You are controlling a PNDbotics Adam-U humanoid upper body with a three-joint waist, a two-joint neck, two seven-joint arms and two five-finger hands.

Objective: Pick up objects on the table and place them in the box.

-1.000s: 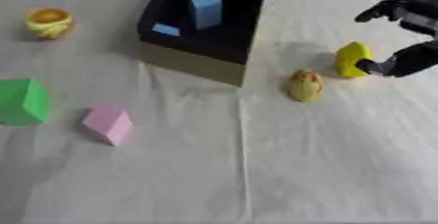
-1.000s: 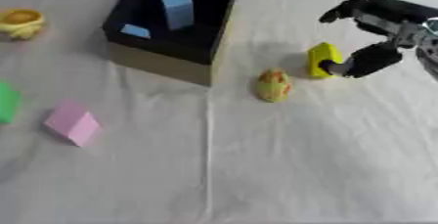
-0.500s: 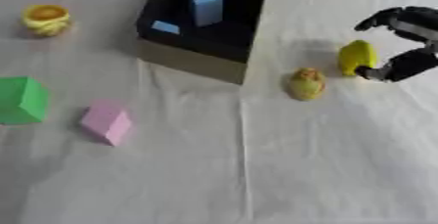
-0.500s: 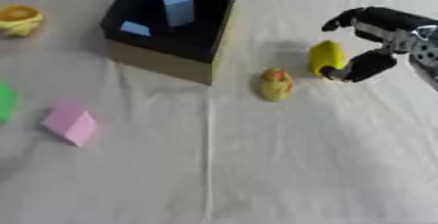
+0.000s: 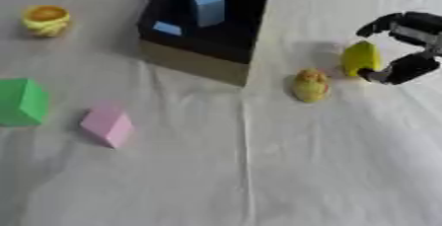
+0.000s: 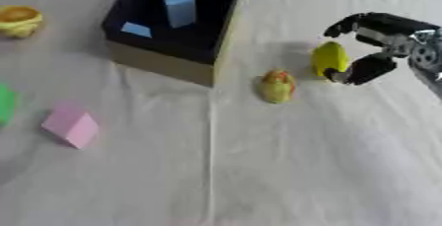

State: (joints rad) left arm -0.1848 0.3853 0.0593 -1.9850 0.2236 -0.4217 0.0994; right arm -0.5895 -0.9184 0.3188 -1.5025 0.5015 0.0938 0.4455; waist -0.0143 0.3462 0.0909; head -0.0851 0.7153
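Note:
A black-lined cardboard box (image 5: 191, 61) stands at the upper middle, with a tall light-blue block (image 5: 207, 3) and a small blue piece (image 5: 167, 28) inside. To its right a yellow rounded object (image 6: 329, 58) stands on the cloth. My right hand (image 6: 377, 40) is open around it, fingers arched above and thumb below, close to its right side. A yellow-orange pear-like object (image 6: 276, 86) lies between the box and that hand. On the left lie a pink block (image 5: 107, 125), a green block (image 5: 21, 101) and a yellow cup-like object (image 5: 47, 20). My left hand is out of sight.
A white cloth (image 5: 259, 170) with a lengthwise crease covers the table; its lower quarter holds nothing.
My right hand has moved a little left and down, closing in on the yellow rounded object. The other objects stay put.

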